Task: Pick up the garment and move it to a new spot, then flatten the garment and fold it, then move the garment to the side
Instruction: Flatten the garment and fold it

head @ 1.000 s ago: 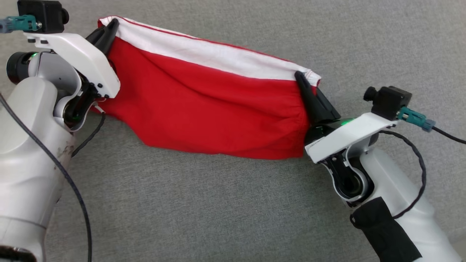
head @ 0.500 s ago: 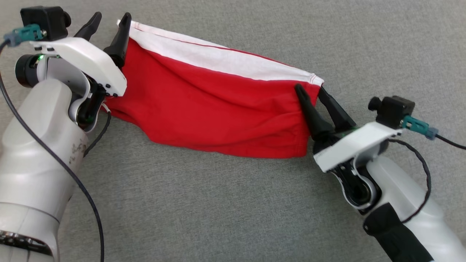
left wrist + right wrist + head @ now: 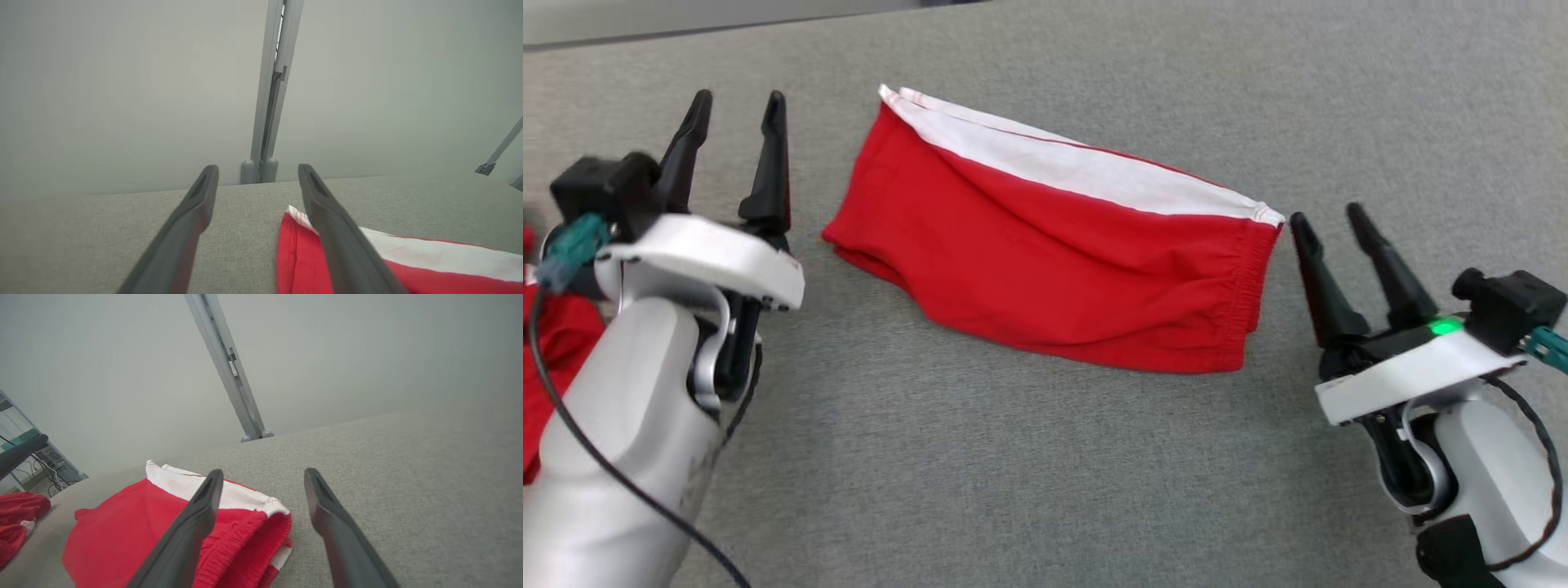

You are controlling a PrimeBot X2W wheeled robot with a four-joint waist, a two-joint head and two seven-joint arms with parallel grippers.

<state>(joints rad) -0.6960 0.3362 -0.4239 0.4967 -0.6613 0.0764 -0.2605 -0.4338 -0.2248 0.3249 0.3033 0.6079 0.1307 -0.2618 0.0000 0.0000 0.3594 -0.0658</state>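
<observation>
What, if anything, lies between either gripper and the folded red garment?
Nothing visible does. Only bare grey surface lies between the left gripper, the right gripper and the garment; both grippers stand open beside its ends.

Folded red garment (image 3: pixel 1054 269) on grey surface (image 3: pixel 1013 482)

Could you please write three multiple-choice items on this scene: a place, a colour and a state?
1. Where does the folded garment lie? A) between the left gripper and right gripper B) under the left gripper C) inside the right gripper
2. What colour is its far band? A) blue B) white C) black
3. How are the grippers? A) both shut B) one shut C) both open
Answers: A, it rests between them; B, white strip above red cloth; C, both finger pairs spread, holding nothing.
</observation>
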